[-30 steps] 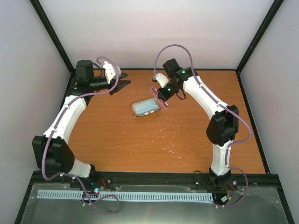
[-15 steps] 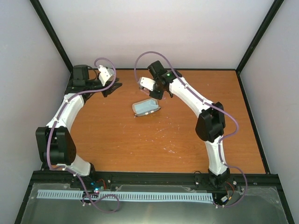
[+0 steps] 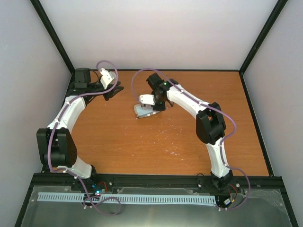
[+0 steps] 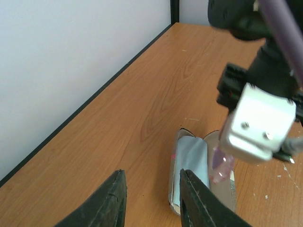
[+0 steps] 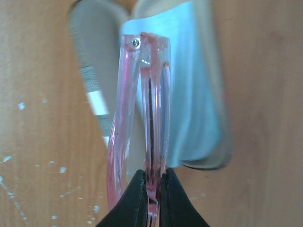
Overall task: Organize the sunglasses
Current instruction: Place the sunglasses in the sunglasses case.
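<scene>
— Leftmost first?
— Left gripper (image 4: 152, 174) near the back left corner of the table (image 3: 118, 142), fingers parted, nothing between them, well apart from everything else.
— Middle?
— Oblong case (image 4: 172, 196) lying open on the wood, grey-striped along one side, with a light blue cloth (image 5: 199, 94) inside.
— And the sunglasses (image 5: 142, 94)?
— Folded, seen edge-on, directly over the open case. Touching the cloth or not: cannot tell.
— Held by?
— Right gripper (image 5: 154, 174), clamped tight on the pink frame at one end.
— Anything in the way?
— From the left wrist, a white camera block (image 4: 258, 130) across most of the glasses, only a pink tip showing below it. From above, the right arm (image 3: 189, 101) over the case's far side, with a purple cable (image 3: 135, 82) looping beside it.
</scene>
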Available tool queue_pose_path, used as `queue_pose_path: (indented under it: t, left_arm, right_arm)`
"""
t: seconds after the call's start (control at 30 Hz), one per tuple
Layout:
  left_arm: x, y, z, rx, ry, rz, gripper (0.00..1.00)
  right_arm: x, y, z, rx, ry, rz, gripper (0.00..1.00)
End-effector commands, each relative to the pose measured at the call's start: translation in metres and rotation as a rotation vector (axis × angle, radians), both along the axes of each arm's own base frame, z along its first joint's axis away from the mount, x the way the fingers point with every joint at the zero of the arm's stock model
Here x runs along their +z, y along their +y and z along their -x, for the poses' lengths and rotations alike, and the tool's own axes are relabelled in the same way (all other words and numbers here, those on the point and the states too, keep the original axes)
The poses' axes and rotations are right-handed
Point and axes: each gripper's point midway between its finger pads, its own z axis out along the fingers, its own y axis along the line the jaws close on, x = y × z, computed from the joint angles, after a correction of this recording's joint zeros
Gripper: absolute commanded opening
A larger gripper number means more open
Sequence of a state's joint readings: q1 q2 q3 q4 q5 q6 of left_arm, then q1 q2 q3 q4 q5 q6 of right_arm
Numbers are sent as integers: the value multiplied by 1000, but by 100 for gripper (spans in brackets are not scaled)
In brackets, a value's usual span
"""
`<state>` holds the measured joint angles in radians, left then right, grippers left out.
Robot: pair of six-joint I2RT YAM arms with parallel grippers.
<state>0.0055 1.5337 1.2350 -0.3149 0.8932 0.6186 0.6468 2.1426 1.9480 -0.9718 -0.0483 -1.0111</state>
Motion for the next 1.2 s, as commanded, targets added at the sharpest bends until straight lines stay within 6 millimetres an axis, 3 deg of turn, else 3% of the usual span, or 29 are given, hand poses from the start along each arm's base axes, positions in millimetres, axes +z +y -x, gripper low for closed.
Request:
queue_pose_path:
  t: [0.0, 0.23, 0.5, 0.77, 1.17]
  left_arm:
    - [-5, 3, 2, 9, 25, 8, 33]
    - [-5, 3, 3, 13, 29, 15, 33]
    - [-6, 3, 2, 19, 30, 23, 33]
    - [-6, 3, 1, 20, 31, 27, 33]
    - [-9, 4, 1, 22, 26, 19, 33]
  right_arm:
    - [-7, 13, 18, 110, -32, 13, 3]
    - [-5, 31, 2, 145, -160, 17, 3]
    - [-9, 32, -5, 177, -199, 42, 3]
    - [17, 29, -21, 178, -355, 47, 3]
    - [8, 46, -18, 283, -336, 15, 3]
